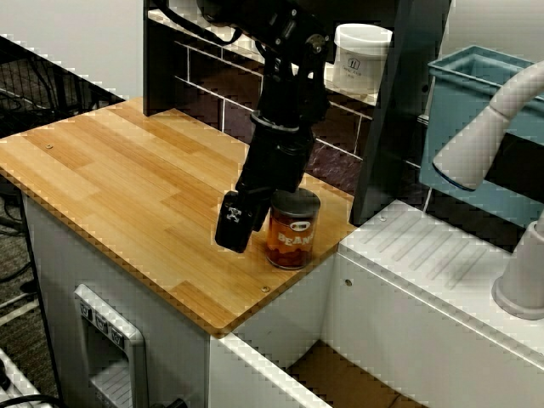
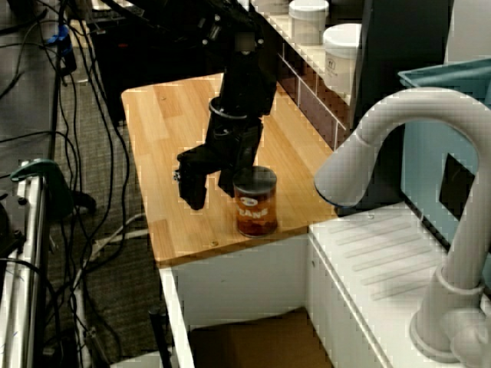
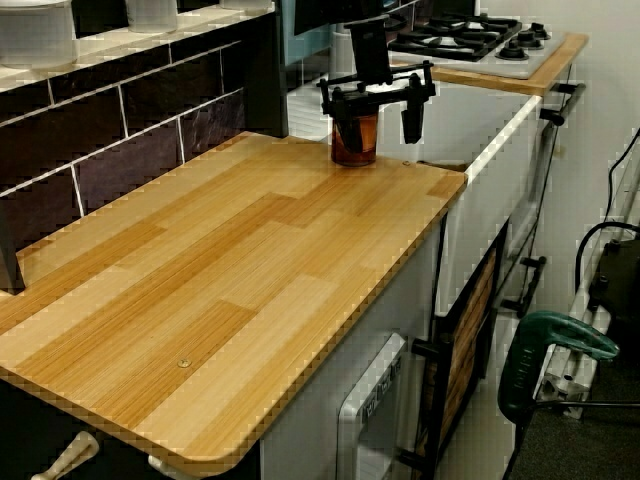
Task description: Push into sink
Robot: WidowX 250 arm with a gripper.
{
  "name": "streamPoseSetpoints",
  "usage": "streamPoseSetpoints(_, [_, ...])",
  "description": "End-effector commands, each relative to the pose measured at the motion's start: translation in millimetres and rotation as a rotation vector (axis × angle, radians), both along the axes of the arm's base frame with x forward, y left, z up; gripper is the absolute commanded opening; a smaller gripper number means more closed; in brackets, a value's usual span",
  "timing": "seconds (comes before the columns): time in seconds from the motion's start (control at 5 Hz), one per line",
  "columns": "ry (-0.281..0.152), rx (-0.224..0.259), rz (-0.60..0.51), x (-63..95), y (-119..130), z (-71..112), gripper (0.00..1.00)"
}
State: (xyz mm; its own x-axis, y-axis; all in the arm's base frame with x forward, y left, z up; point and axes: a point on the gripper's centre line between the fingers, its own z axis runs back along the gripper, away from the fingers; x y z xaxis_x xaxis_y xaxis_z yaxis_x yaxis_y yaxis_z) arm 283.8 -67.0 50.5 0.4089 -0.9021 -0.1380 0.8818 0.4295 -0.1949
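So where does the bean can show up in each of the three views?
View from the front: the bean can stands centre, near the wooden counter's right edge, beside the gripper.
View over the faucet: can at centre, by the counter's near corner.
View along the counter: can at top centre, far end.
Shared landmark: the black gripper beside it.

One can (image 1: 293,228) stands on the one wooden surface (image 1: 127,178), and one sink (image 2: 253,341) opens at the lower edge of the frame. Three white jars (image 2: 308,19) sit on the shelf at the top of the side view. One teal bin (image 1: 476,127) and one pale faucet (image 2: 414,176) fill the right.
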Motion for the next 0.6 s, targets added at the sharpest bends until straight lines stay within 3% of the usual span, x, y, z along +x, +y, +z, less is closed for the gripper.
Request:
streamPoseSetpoints(0.0, [0.003, -0.049, -0.060, -14.3, -24.3, 17.3, 1.00])
streamPoseSetpoints(0.4, [0.018, -0.063, -0.116, -32.8, -46.0, 24.5, 1.00])
